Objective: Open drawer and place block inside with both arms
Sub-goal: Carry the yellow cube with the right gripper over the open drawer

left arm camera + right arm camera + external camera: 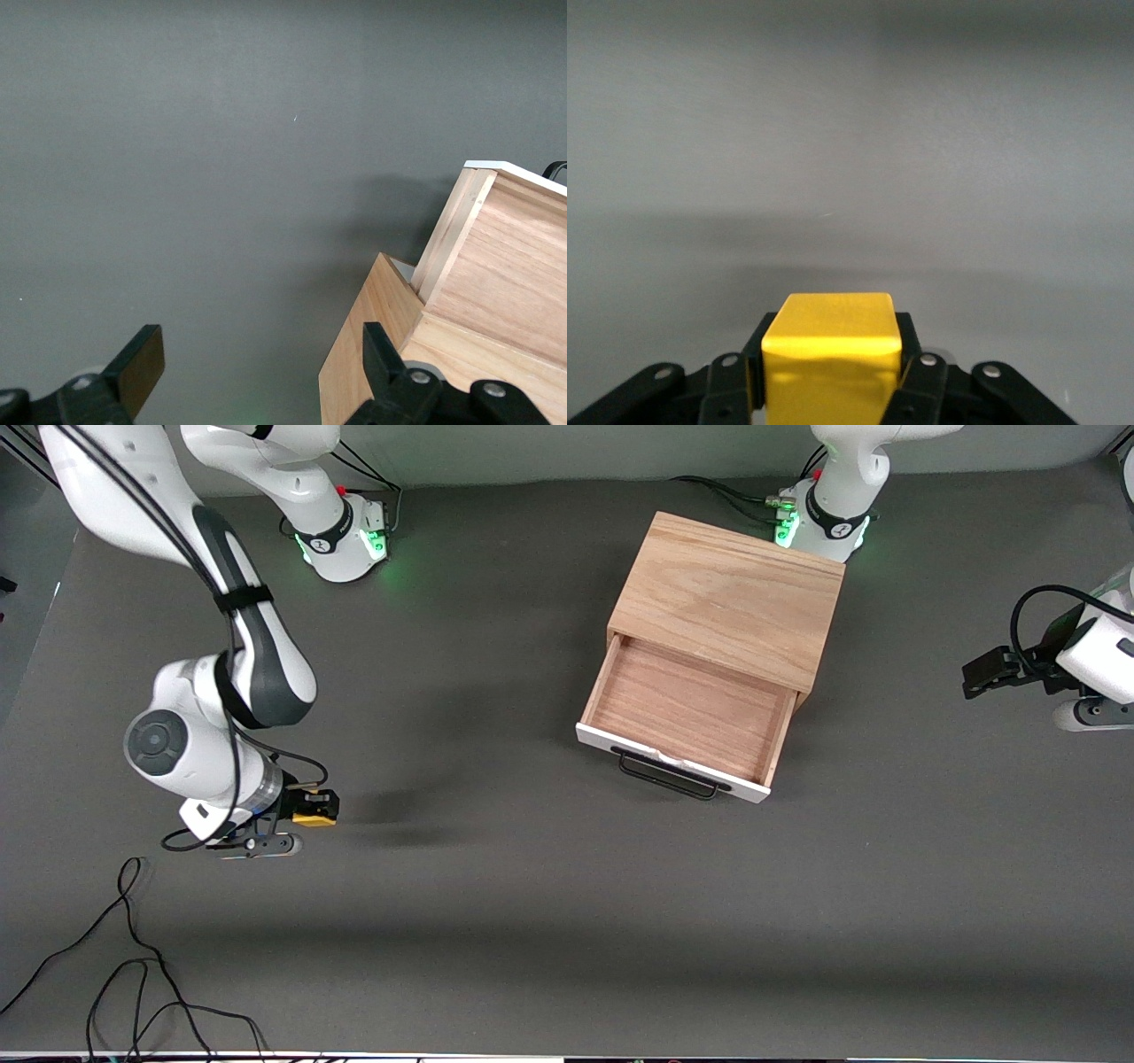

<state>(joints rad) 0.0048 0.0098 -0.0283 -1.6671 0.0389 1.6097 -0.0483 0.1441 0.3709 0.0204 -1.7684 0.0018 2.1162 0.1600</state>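
The light oak cabinet stands toward the left arm's end of the table. Its white-fronted drawer is pulled open, the reddish wood inside bare, and the black wire handle faces the front camera. My right gripper is shut on the small yellow block and holds it well above the table at the right arm's end. The right wrist view shows the block between the fingers. My left gripper is open and empty, beside the cabinet, whose side shows in the left wrist view.
Loose black cables lie on the grey mat at the corner nearest the front camera, at the right arm's end. Both arm bases stand along the table's edge farthest from the front camera, with one base close to the cabinet.
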